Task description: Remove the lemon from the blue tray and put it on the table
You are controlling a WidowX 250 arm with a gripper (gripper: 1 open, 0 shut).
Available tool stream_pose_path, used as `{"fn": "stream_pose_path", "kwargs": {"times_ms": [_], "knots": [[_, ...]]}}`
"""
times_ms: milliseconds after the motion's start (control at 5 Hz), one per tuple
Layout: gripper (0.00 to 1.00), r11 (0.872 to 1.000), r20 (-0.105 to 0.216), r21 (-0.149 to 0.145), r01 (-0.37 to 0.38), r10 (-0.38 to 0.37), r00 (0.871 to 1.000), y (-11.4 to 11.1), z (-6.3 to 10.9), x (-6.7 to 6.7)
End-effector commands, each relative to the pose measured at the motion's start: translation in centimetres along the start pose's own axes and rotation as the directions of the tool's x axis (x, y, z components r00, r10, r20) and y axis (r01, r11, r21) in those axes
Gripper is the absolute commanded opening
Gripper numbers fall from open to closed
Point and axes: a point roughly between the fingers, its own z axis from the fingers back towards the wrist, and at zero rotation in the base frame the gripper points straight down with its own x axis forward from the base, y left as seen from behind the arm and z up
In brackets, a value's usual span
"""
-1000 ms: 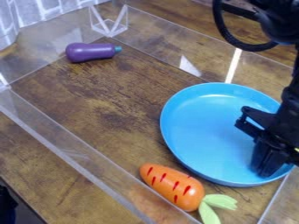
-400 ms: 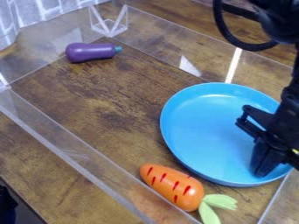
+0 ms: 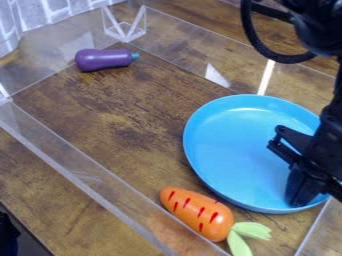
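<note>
The blue tray [image 3: 234, 140] is a large round light-blue plate lying on the dark wooden table [image 3: 127, 115] at the right. My black gripper [image 3: 307, 190] points straight down onto the tray's right side, near its rim, and its fingers are drawn together. The lemon is hidden; no yellow shows on the tray or around the fingers, so I cannot see whether anything is held.
An orange carrot [image 3: 198, 213] with green leaves lies just in front of the tray. A purple eggplant [image 3: 103, 59] rests at the far left. Clear acrylic walls [image 3: 74, 165] border the table on all sides.
</note>
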Motion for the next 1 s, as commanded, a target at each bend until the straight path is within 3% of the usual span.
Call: {"fn": "stream_pose_path", "kwargs": {"times_ms": [0,400,600,800], "knots": [[0.00,1.000,0.076,-0.014,0.014,-0.012,0.997,-0.5,2.8,-0.9],[0.00,0.998,0.089,0.001,0.068,-0.068,0.994,-1.6,3.0,-3.0],[0.00,0.995,0.096,0.010,0.096,-0.097,0.991,-1.6,3.5,-2.3],[0.00,0.992,0.091,0.007,0.126,-0.126,0.988,-1.6,2.5,-2.7]]}}
